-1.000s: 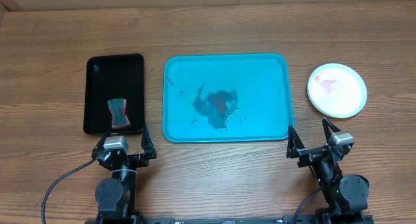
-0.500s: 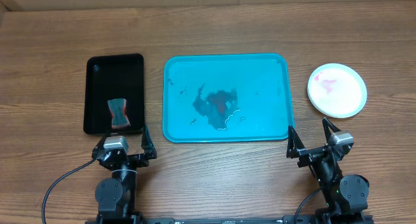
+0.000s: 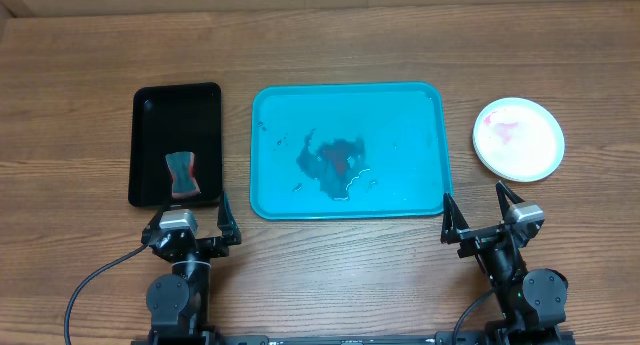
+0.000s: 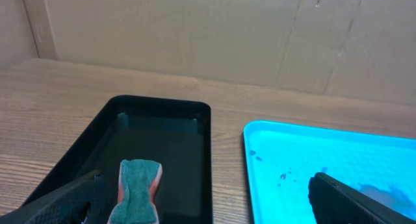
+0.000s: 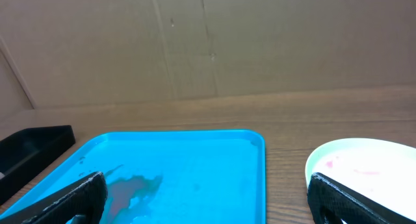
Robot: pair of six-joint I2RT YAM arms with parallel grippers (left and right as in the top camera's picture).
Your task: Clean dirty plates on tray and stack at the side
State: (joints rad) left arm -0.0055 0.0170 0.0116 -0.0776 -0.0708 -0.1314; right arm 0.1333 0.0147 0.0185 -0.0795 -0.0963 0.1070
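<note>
The turquoise tray [image 3: 400,115] lies mid-table with a dark red smear [image 3: 335,160] and no plates on it; it also shows in the left wrist view [image 4: 305,152] and the right wrist view [image 5: 208,165]. A stack of plates [image 3: 518,137] with a white, pink-smeared plate on top sits right of the tray on the table, also in the right wrist view [image 5: 364,160]; the plates beneath are hidden. My left gripper [image 3: 190,228] is open and empty at the front edge, below the black tray. My right gripper [image 3: 480,220] is open and empty below the tray's right corner.
A black tray [image 3: 175,120] stands left of the turquoise tray and holds a green-topped sponge [image 3: 181,174], seen close in the left wrist view [image 4: 138,191]. A cardboard wall [image 5: 208,42] runs along the table's far edge.
</note>
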